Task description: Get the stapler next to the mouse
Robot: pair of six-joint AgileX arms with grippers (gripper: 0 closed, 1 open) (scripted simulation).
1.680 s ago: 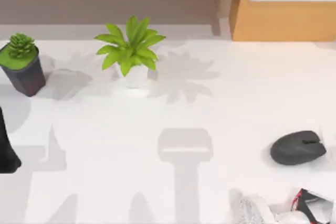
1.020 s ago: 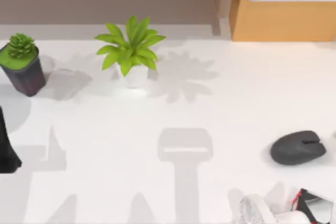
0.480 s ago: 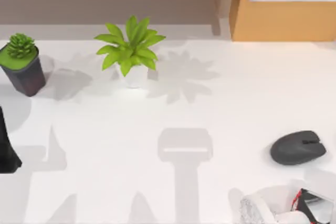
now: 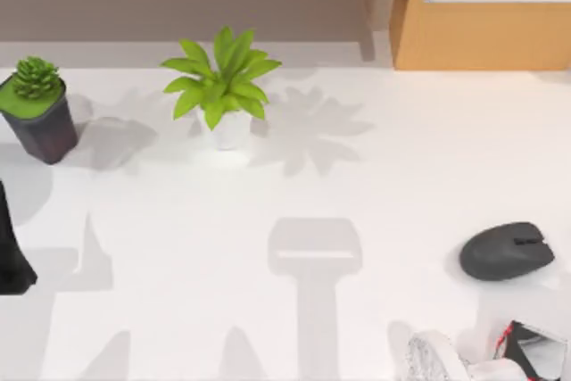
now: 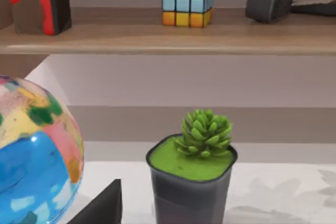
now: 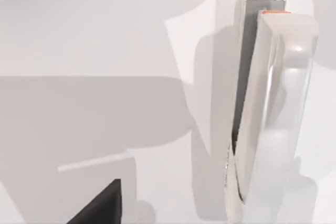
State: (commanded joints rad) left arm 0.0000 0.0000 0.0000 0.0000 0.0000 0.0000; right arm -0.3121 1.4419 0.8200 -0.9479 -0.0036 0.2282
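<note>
White stapler (image 6: 268, 114) under right claw (image 4: 526, 359) at worktop's near-right corner; claw state unclear. Approach step; next: grasp, place beside mouse (image 4: 506, 251).

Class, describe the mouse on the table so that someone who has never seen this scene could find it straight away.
Start at the white table and go to its right side, below the wooden cabinet. There lies the mouse, near the front edge. It is a dark grey, low oval, unlike the two green potted plants far off at the back left.
</note>
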